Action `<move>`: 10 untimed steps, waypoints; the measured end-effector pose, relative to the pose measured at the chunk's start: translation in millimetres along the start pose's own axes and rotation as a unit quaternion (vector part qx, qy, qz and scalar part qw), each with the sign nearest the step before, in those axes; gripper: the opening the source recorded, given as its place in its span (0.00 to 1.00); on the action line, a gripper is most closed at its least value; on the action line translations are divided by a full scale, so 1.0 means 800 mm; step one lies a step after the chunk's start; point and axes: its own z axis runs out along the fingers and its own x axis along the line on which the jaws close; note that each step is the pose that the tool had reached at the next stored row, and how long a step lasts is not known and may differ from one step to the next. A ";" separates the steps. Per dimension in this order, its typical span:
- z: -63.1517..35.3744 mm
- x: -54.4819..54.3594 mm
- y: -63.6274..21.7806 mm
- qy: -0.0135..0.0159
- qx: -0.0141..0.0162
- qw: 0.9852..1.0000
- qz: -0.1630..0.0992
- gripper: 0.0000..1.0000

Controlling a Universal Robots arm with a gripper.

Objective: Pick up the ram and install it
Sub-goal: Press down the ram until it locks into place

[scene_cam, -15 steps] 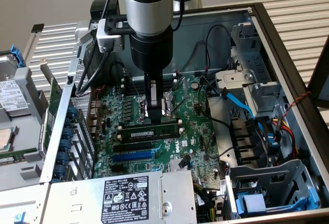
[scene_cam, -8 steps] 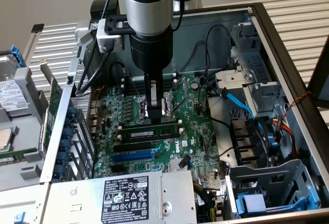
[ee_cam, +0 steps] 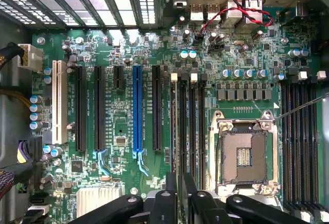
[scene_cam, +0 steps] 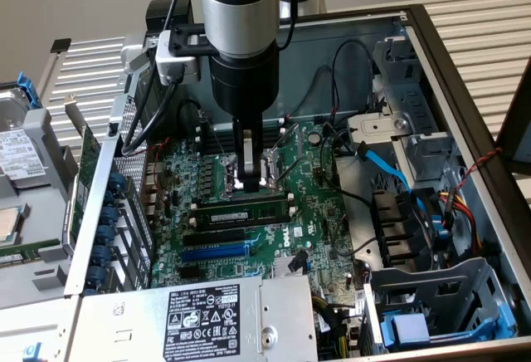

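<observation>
Ram sits on the motherboard under the narrowed jaws; whether they grip it I cannot tell.

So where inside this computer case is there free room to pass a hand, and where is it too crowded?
Open air sits above the flat motherboard between the black slots and the drive cage. It is crowded at the processor socket, where the gripper hangs just behind the memory stick, and along the cables on the exterior view's right.
</observation>
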 end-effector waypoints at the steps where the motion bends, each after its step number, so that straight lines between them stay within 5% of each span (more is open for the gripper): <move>1: 0.000 0.000 0.000 0.000 0.000 1.000 0.000 0.12; 10: 0.000 0.000 0.000 0.000 0.000 1.000 0.000 0.11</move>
